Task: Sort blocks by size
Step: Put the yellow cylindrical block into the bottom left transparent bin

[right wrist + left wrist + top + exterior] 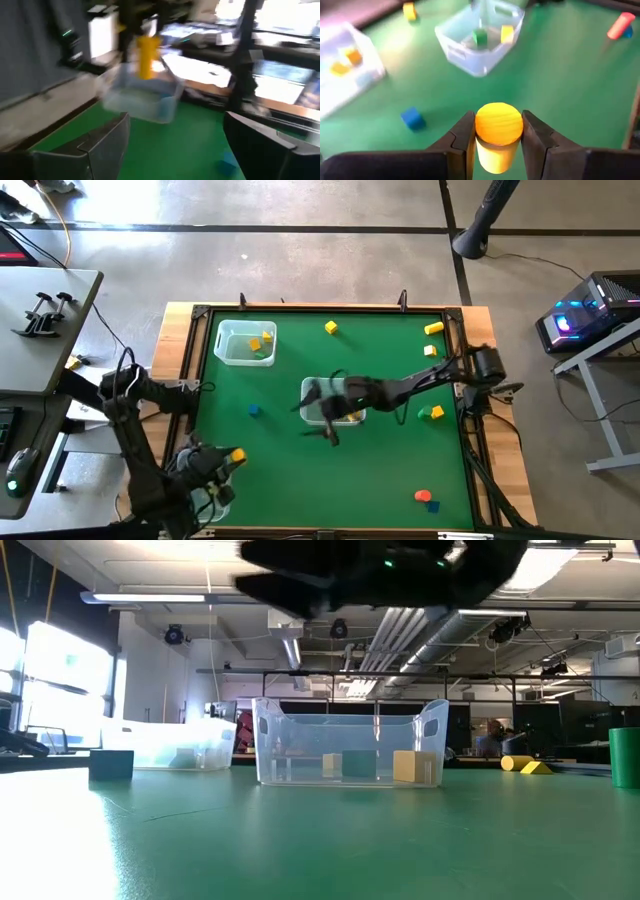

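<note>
In your low view the right arm is only a dark blur at the top. Your left gripper point(498, 145) is closed on a yellow cylinder point(498, 134) near the table's front left corner. Your right gripper point(322, 412) stands wide open above the middle bin point(312, 416); this bin holds a green block point(480, 37) and a yellow block point(507, 34).

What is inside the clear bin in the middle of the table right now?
The middle bin holds a green block and a yellow block, seen from the left wrist. From above, the open right gripper hovers over it and covers part of its floor.
</note>
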Tool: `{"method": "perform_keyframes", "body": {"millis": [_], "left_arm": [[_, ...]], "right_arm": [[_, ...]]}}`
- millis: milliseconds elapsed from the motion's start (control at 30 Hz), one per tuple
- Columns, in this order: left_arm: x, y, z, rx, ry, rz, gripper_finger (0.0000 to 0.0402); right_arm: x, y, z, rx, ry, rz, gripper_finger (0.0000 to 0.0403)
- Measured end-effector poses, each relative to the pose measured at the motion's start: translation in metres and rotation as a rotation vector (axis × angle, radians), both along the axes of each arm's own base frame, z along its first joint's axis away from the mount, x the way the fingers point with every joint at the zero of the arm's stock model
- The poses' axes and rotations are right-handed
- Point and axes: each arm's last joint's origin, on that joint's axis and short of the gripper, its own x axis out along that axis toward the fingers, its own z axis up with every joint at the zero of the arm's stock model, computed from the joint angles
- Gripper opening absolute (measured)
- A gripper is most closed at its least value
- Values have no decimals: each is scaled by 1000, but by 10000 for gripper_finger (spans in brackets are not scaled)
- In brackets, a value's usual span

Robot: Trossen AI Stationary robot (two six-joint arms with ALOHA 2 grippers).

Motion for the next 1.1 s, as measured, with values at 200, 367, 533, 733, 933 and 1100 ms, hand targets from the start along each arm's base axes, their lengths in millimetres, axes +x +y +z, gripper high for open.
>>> {"method": "perform_keyframes", "body": {"millis": [200,367,533,733,933,1100], "left_arm": [[19,11,3,136,-72,-23,87],[30,18,5,206,-103,-22,87],[39,21,7,271,-140,-34,87],[48,26,8,340,-164,-38,87],[53,26,8,355,-157,-43,86],[55,25,8,365,-168,-49,86]], "right_arm": [[48,19,-6,-72,72,112,315],[69,21,2,5,73,131,298],[74,18,11,50,65,104,265],[74,17,13,70,42,101,242],[73,17,15,107,-9,98,227],[73,17,16,97,-24,100,194]]}}
